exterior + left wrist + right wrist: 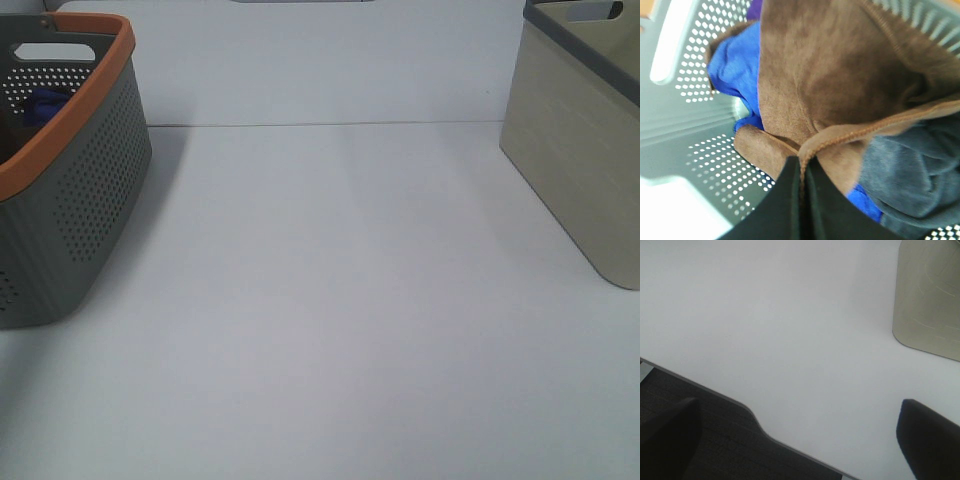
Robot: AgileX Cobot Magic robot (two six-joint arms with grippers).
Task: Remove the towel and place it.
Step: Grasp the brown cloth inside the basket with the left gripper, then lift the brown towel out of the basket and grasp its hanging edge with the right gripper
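Left gripper (802, 167) has its black jaws pinched tight on the stitched hem of the brown towel (840, 75), inside the grey perforated basket (705, 145) beside a blue cloth (732, 65); right gripper (797, 407) hangs spread wide above the white table (765, 315)

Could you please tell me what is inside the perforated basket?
A brown towel, pinched by the left gripper, with a blue cloth and a grey cloth. Anything beneath them is covered.

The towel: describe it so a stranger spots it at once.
Find the grey perforated basket with the orange rim, left on the table. Among the cloths inside, the towel is the brown hemmed one pinched by the left gripper, not the blue cloth or the dark grey cloth.
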